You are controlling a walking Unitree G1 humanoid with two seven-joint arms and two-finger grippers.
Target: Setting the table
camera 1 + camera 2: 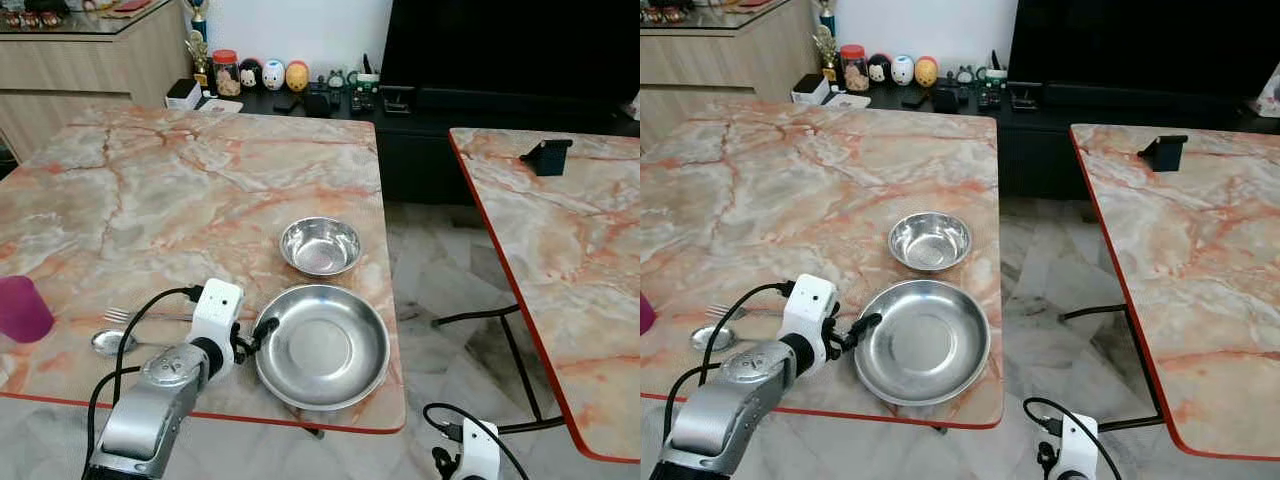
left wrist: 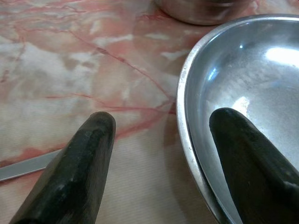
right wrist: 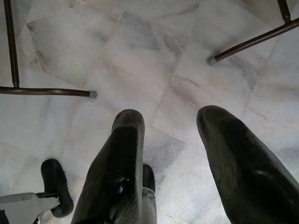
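The left gripper (image 1: 262,335) sits at the nine o'clock edge of the steel plate (image 1: 325,348), its fingers spread wide with the plate's rim between them: one finger (image 2: 247,158) over the inside of the plate, the other (image 2: 77,168) over the marble table (image 1: 150,200). Whether either finger touches the rim is hard to judge. A small steel bowl (image 1: 320,245) stands just beside the plate at twelve o'clock. At nine o'clock from the gripper lie a fork (image 1: 125,316) and a spoon (image 1: 108,342), with a purple cup (image 1: 20,308) beyond them. The right gripper (image 3: 173,163) hangs idle over the tiled floor (image 3: 154,70), fingers apart.
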